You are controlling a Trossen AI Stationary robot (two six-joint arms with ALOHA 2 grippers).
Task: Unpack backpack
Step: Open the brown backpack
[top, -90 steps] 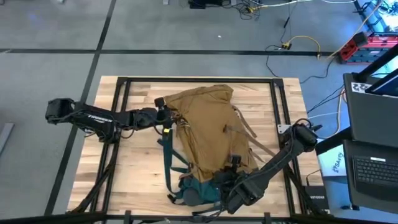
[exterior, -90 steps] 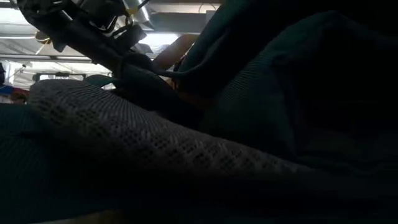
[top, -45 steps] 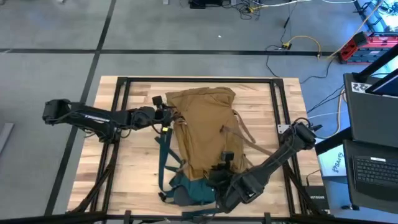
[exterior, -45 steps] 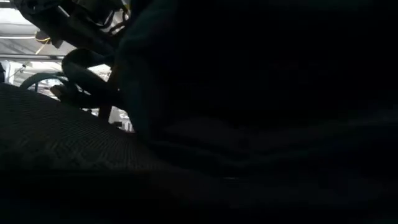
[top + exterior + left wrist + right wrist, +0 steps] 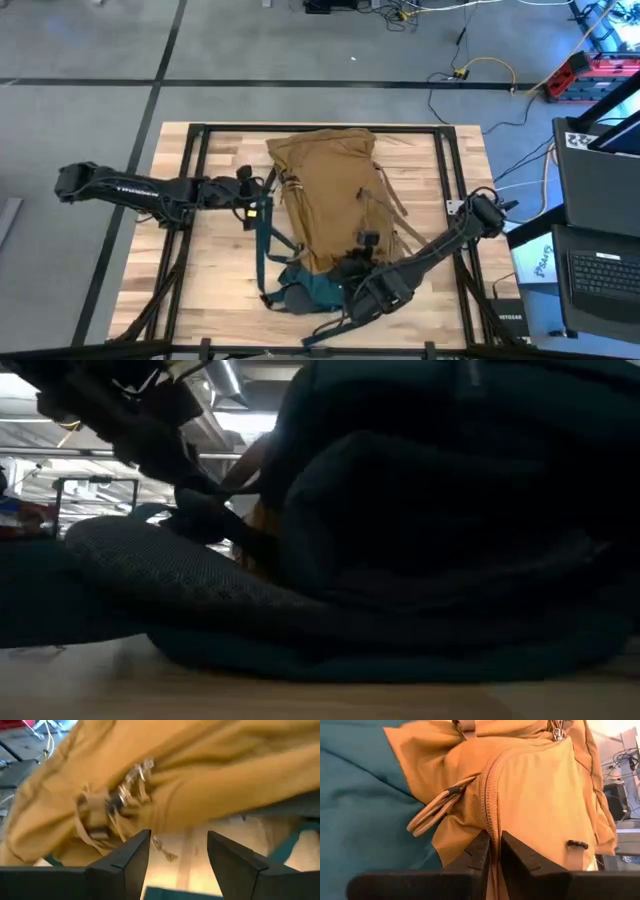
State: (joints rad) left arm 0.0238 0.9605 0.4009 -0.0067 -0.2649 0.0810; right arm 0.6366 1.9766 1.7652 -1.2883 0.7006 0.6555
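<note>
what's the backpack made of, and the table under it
The backpack looks like soft woven fabric, matte tan on the body: it creases and slumps, with stitched seams. Its teal base looks like similar cloth, partly open mesh in the low view. The table appears to be pale wood planks with visible grain.

Matt woven tan cloth backpack (image 5: 327, 195) with teal mesh; pale, smooth wooden table (image 5: 215, 270)
</note>
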